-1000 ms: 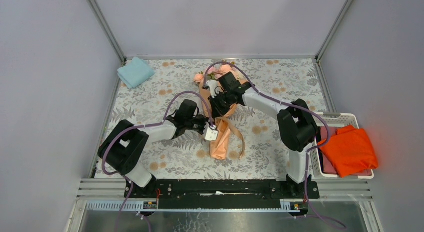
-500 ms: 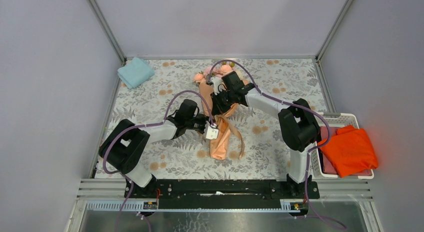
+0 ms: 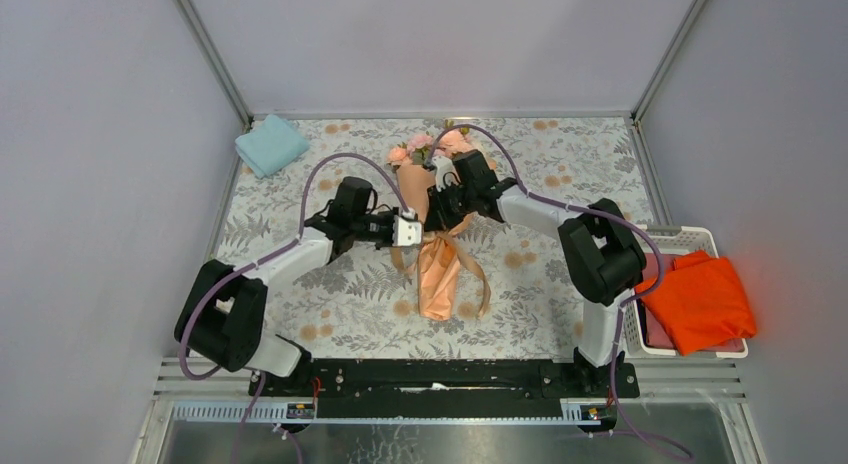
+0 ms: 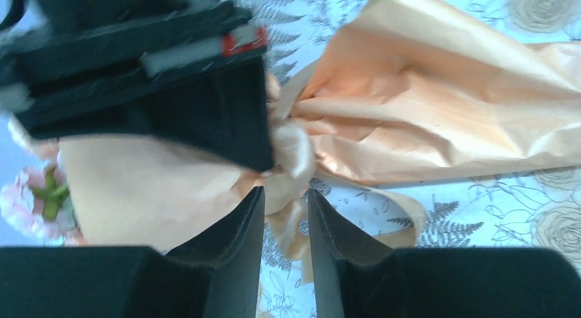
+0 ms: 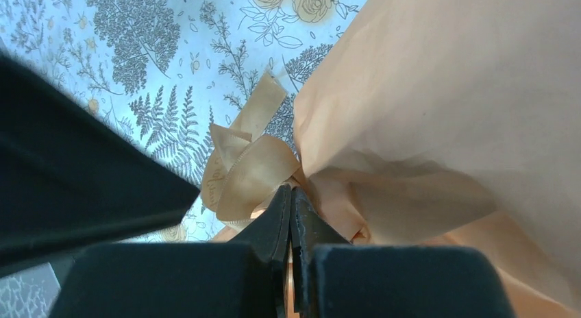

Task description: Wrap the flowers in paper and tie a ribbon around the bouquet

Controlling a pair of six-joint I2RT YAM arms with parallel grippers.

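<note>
**A:** Peach-orange paper [image 3: 437, 289], crinkled, forms the cone of the bouquet [image 3: 430, 199], which lies mid-table on the fern-printed table cover [image 3: 300, 184]. The flowers [image 3: 425, 147] point toward the far wall. The paper's flared skirt points toward the arm bases.

**B:** And the ribbon [image 4: 291, 153]?

**A:** Tan, tied round the narrow waist. Its loops bunch at the waist, and one long tail curves over the table cover to the right of the skirt.

**B:** Where does the left gripper [image 4: 283, 194] stand relative to it?

**A:** At the waist, reaching in from the bouquet's left side. Its fingers are apart with a narrow gap. The knot sits just beyond the tips, and the gap shows only ribbon and table cover lying farther off.

**B:** The right gripper [image 5: 291, 194]?

**A:** At the same waist, from the opposite side. Its fingers are pressed together, tips against the ribbon where it meets the paper. Whether a strand is caught between them cannot be told.

**B:** The two grippers are close, then?

**A:** Yes. In the left wrist view the right gripper's black body fills the upper left, just beside the knot and facing the left fingertips.

**B:** Other items?

**A:** A light-blue cloth [image 3: 270, 144] lies at the far left corner. An orange cloth [image 3: 697, 299] lies over a white basket [image 3: 690, 239] at the right edge. All are well apart from the bouquet.
</note>
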